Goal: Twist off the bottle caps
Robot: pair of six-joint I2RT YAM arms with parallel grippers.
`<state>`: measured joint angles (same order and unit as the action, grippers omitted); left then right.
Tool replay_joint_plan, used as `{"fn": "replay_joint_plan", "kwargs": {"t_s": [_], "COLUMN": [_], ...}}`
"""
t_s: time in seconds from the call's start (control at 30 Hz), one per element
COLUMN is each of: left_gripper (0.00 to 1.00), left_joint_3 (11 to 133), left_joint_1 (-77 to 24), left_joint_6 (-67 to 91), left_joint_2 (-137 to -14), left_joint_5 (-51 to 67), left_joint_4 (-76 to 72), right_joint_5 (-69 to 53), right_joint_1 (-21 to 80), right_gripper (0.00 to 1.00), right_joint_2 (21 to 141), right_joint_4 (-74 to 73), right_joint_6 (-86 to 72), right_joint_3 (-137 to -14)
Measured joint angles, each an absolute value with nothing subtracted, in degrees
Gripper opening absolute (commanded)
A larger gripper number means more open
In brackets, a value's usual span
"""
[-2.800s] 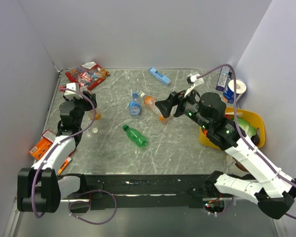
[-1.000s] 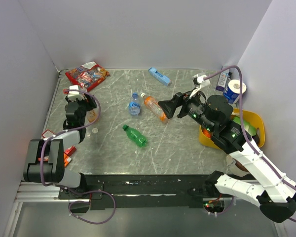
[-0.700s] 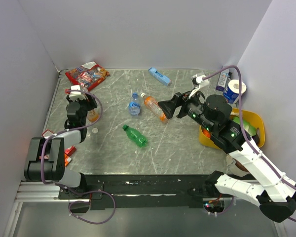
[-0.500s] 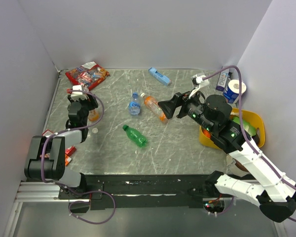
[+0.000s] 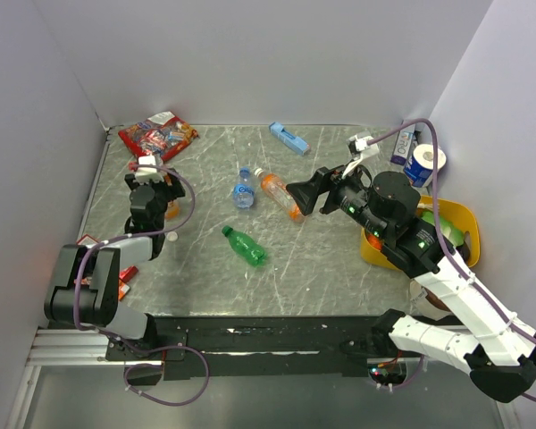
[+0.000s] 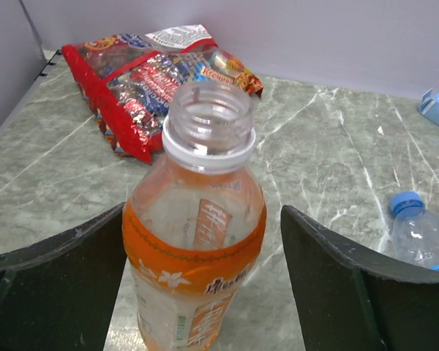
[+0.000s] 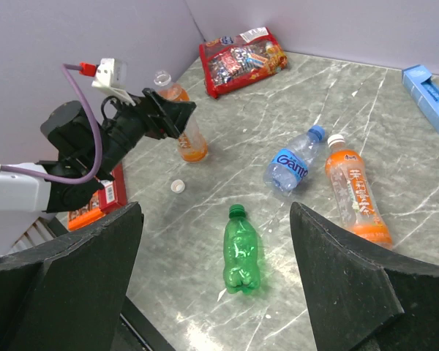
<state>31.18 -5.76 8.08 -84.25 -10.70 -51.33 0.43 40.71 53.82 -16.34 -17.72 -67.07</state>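
Overhead, the right arm (image 5: 447, 277) is seen stretched across the grey marbled counter (image 5: 339, 268), the right gripper (image 7: 216, 208) held above it with fingers spread wide and empty. The left arm (image 5: 116, 255) is folded low by the left wall (image 5: 36, 134). The left gripper (image 6: 203, 208) has its fingers parted around the upright orange bottle (image 6: 194, 292), which is uncapped, with a gap visible on 1 side. 3 capped bottles are laid flat mid-counter. The second orange bottle (image 5: 280, 197) and the green bottle (image 5: 247, 248) lie diagonally with caps far-left, and the clear bottle (image 5: 242, 189) is pointed at the far wall. A white cap (image 5: 171, 237) lies loose near the upright bottle.

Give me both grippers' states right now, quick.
Left gripper: open, jaws either side of the uncapped orange bottle, not touching it.
Right gripper: open, holding nothing.
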Motion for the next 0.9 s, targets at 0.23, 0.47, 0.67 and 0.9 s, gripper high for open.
{"fn": "replay_joint_plan", "kwargs": {"t_s": [0.23,0.47,0.67,0.9], "left_gripper": [0.87,0.84,0.88,0.96], "left_joint_3": [30.98,30.04,29.23,29.17], "left_joint_1": [-6.09,-6.11,-6.59,-7.20], "left_joint_6": [7.75,7.22,6.66,6.35], "left_joint_2": [-83.68,-82.61,-81.82,-81.14], "left_joint_5": [-12.97,-13.91,-14.87,-16.16], "left_joint_4": [-50.46,-49.67,-49.36,-48.77], "right_joint_5": [0.38,0.40,0.43,0.43], "right_joint_1": [40.71,40.71,40.71,40.71], "right_gripper": [0.88,0.88,0.88,0.88], "right_joint_2": [53.30,52.05,51.46,51.44], "right_joint_4": [-16.36,-16.36,-16.38,-16.58], "right_joint_6": [-18.39,-18.63,-18.63,-18.63], "right_joint_3": [-67.07,-67.07,-67.07,-67.07]}}
